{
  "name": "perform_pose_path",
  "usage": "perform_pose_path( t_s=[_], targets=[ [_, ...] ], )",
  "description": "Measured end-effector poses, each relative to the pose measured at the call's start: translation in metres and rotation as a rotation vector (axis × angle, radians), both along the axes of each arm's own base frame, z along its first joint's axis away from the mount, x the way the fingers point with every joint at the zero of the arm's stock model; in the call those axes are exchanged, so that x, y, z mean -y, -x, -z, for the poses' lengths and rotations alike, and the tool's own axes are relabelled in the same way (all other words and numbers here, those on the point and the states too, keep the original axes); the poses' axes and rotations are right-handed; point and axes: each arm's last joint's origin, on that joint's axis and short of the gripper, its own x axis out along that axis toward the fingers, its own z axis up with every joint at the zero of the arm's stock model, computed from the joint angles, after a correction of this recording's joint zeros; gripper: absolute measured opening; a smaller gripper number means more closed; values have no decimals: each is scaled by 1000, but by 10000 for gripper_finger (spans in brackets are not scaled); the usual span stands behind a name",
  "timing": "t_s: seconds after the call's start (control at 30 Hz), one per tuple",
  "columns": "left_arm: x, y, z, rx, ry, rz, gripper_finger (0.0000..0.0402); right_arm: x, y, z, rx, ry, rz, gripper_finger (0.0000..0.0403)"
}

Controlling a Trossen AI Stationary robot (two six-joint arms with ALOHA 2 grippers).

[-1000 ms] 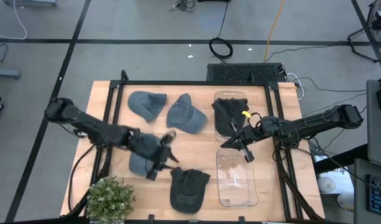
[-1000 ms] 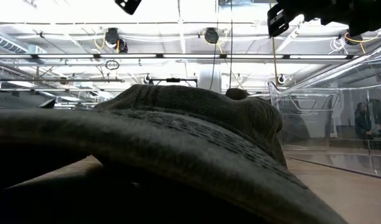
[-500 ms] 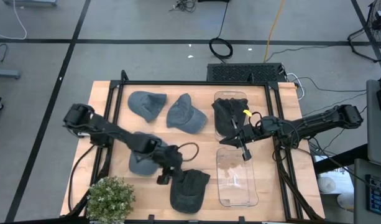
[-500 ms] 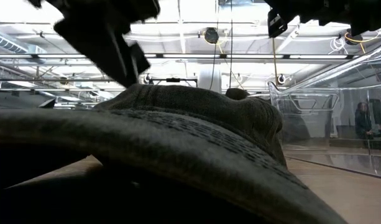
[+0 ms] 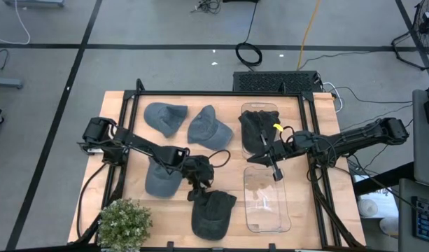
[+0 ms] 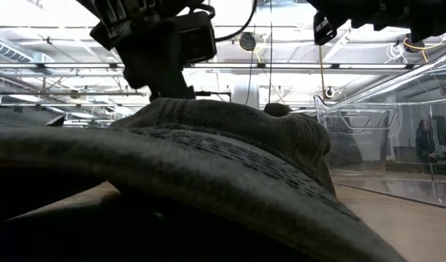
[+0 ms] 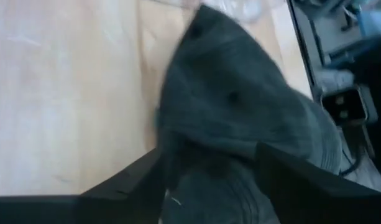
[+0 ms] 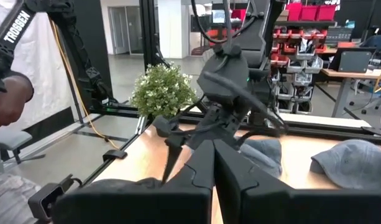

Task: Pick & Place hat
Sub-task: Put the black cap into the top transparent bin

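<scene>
A dark grey hat (image 5: 213, 213) lies near the table's front edge and fills the foreground of the low view (image 6: 230, 145). My left gripper (image 5: 198, 190) is down at the hat's far left edge, open. Its two fingers stand on either side of the hat's crown (image 7: 240, 106). My right gripper (image 5: 274, 175) hangs shut above the gap between two clear bins. The far bin (image 5: 250, 110) holds a black hat (image 5: 258, 131), and the near bin (image 5: 266, 203) holds nothing. Three lighter grey hats (image 5: 165, 117), (image 5: 209, 128), (image 5: 160, 180) lie on the wood. My left gripper comes slanting down from the table's left onto the dark hat's crown (image 6: 172, 102). One finger (image 7: 131, 186) is on each side of a raised fold of the cloth (image 7: 209, 180). I cannot tell whether the fingers touch it. The hat lies flat on the table.
A potted plant (image 5: 123, 222) stands at the front left corner. A black frame (image 5: 200, 93) runs round the table. In the right wrist view, a person's hand (image 8: 7, 93) shows beyond the table's edge.
My left gripper has gone from above the grey hat at the middle left toward the table's right and near edges. It has come down to the dark hat's crown, rolling as it went. The hats have stayed where they were.
</scene>
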Motion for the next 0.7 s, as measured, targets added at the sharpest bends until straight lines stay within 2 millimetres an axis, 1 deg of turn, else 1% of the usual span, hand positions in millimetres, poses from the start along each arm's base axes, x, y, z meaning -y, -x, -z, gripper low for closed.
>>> perform_pose_path(
  t_s=[0.07, 0.13, 0.23, 0.3, 0.4, 0.53, 0.7],
  targets=[
    [1, -1, 4, -10, 12, 20, 269, 0, 0, 0, -3, 0, 0, 0],
    [2, -7, 9, 21, 21, 22, 279, 0, 0, 1, -7, 1, 1, 0],
    [2, -8, 23, -12, 37, 40, 286, 0, 0, 1, -11, 1, 1, 0],
    [4, -10, 26, -7, 60, 67, 286, 0, 0, 2, -16, 2, 1, 0],
    [6, -14, 31, 10, 90, 98, 279, 0, 0, 2, -21, -3, 2, 0],
    [6, -15, 46, -28, 81, 103, 263, 0, 0, 2, -23, -8, 3, 0],
    [6, -17, 54, -20, 72, 115, 239, 0, 0, 2, -24, -8, 3, 0]
  ],
)
